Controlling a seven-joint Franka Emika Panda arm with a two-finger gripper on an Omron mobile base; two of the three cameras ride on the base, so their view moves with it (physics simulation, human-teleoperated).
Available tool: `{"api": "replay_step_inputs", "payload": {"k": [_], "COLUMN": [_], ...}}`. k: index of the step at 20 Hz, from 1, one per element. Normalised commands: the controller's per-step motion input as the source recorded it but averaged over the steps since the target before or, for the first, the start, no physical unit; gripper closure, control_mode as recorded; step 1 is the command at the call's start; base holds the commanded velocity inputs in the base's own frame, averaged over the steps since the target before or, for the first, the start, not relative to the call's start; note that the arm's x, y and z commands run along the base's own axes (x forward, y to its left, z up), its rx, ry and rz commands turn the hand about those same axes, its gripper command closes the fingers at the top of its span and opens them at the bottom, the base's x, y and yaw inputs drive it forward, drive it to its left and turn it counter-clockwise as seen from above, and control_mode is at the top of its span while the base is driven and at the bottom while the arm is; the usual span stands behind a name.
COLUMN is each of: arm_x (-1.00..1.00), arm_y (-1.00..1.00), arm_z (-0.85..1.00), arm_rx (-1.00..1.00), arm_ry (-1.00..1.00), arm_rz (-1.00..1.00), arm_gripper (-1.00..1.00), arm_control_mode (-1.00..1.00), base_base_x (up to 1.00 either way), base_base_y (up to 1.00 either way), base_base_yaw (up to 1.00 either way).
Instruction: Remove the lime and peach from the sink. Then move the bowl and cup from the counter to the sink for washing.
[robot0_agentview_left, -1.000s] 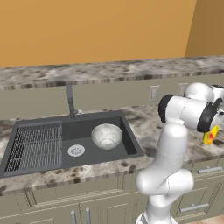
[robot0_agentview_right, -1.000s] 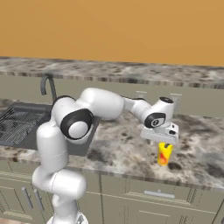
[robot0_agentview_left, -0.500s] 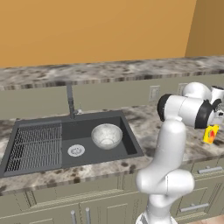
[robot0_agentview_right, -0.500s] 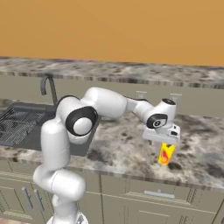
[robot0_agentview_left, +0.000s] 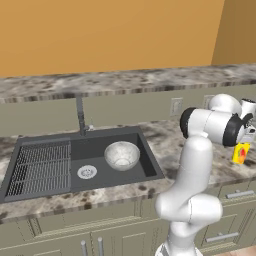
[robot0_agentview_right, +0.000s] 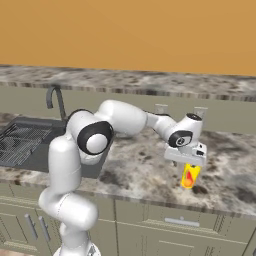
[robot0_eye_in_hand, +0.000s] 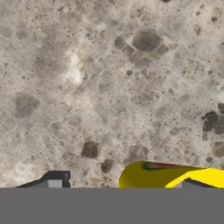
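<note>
The yellow cup (robot0_agentview_right: 189, 176) with a reddish lower part stands slightly tipped on the counter, right of the sink (robot0_agentview_left: 151, 167). My gripper (robot0_agentview_right: 189, 169) points straight down over the cup (robot0_agentview_left: 241, 153), with one finger inside its mouth and the other outside it. In the hand view the cup (robot0_eye_in_hand: 157, 176) lies toward the right fingertip, and a gap remains at the left fingertip (robot0_eye_in_hand: 54, 181). My gripper (robot0_eye_in_hand: 123, 183) is open. The silvery bowl (robot0_agentview_left: 122, 155) sits inside the sink basin. The lime and peach are out of view.
The grey faucet (robot0_agentview_left: 80, 114) rises behind the basin; the ribbed drainer (robot0_agentview_left: 40, 167) and round drain (robot0_agentview_left: 87, 172) lie left of the bowl. The speckled stone counter (robot0_agentview_right: 140, 170) runs to a front edge close to the cup. Wall outlets (robot0_agentview_right: 161, 109) sit behind.
The hand has sunk slightly lower at the cup, and the fingers have drawn somewhat closer together. The bowl has not moved, but the cup has turned and tipped a little.
</note>
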Motion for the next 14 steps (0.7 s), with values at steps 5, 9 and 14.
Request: {"api": "replay_step_inputs", "payload": {"k": [5, 9, 14], "arm_x": [-0.14, -0.25, -0.17], "arm_y": [0.0, 0.0, 0.13], "arm_z": [-0.19, -0.22, 0.0], "arm_rx": [0.0, 0.0, -0.01], "arm_ry": [0.0, 0.0, 0.0], "arm_rz": [0.0, 0.0, 0.0], "arm_gripper": [1.0, 1.0, 1.0], "arm_control_mode": [-1.0, -1.0, -1.0], "base_base_x": [0.0, 0.0, 0.0], "base_base_y": [0.0, 0.0, 0.0], "base_base_yaw": [0.0, 0.0, 0.0]}}
